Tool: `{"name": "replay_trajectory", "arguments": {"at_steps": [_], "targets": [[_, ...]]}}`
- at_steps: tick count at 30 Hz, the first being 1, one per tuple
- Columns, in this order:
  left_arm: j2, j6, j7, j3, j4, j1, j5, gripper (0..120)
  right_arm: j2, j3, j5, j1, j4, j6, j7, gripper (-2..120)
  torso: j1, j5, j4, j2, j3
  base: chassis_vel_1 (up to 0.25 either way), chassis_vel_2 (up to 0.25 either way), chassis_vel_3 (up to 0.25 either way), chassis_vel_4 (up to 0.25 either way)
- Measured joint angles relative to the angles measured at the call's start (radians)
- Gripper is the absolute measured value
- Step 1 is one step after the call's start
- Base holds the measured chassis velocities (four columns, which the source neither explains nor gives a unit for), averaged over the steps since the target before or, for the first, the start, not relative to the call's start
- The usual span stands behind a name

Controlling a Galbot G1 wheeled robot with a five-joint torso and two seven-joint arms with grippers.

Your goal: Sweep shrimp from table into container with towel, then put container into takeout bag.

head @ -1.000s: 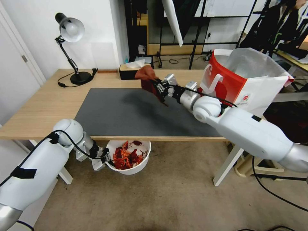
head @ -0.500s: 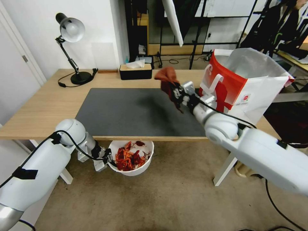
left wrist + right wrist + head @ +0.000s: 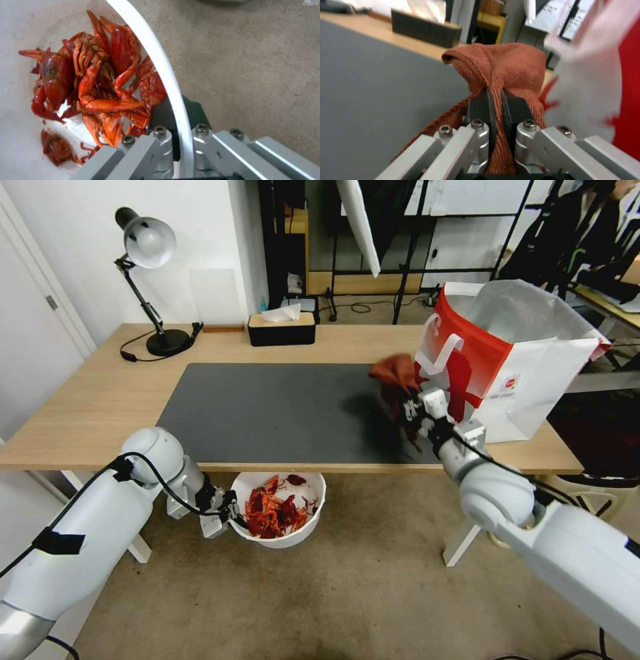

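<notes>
Shrimp [image 3: 270,509] all sit in the container [image 3: 280,537], none seen on the mat, so sweeping looks done & the bagging step is on. Left gripper [image 3: 225,511] is clamped on the container rim, one finger inside the wall, one outside (left wrist view: rim [image 3: 156,62] runs straight btwn the fingers). Bowl hangs below the table [image 3: 87,400] edge, over the floor, just beside that pincer.

Right gripper [image 3: 405,413] pinches the towel [image 3: 395,373], cloth bunched above its closed fingers, held over the mat's right end w/ the takeout bag [image 3: 533,360] just beyond it.

To do this well, my read: park the towel clear of the bag mouth first. Rim-only grip means load is off-centre, so keep the bowl level, lift slow, clear the table edge before swinging across. Approach the bag from above; its handles could snag the rim.
</notes>
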Motion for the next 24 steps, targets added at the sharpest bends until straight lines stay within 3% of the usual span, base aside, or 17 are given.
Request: {"name": "replay_trajectory", "arguments": {"at_steps": [4, 20, 22, 24], "targets": [[-0.007, 0.000, 0.000, 0.005, 0.000, 0.001, 0.009, 0, 0.016, 0.029, -0.030, -0.066, -0.040, 0.028, -0.028, 2, 0.000, 0.0002, -0.0001, 0.000, 0.000, 0.000, 0.000, 0.000, 0.000], [-0.002, 0.000, 0.000, -0.002, -0.027, 0.040, 0.011, 0, 0.106, 0.013, -0.084, -0.065, -0.176, 0.087, -0.059, 2, 0.000, -0.0002, 0.0001, 0.000, 0.000, 0.000, 0.000, 0.000, 0.000], [-0.001, 0.000, 0.000, -0.003, -0.030, 0.042, 0.011, 0, 0.108, 0.011, -0.087, -0.066, -0.177, 0.087, -0.057, 6, 0.000, -0.0001, 0.0000, 0.000, 0.000, 0.000, 0.000, 0.000, 0.000], [0.002, 0.000, 0.000, -0.005, -0.035, 0.051, 0.011, 0, 0.116, 0.005, -0.098, -0.067, -0.178, 0.091, -0.042, 17, 0.000, -0.0003, 0.0000, 0.000, 0.000, 0.000, 0.000, 0.000, 0.000]]}}
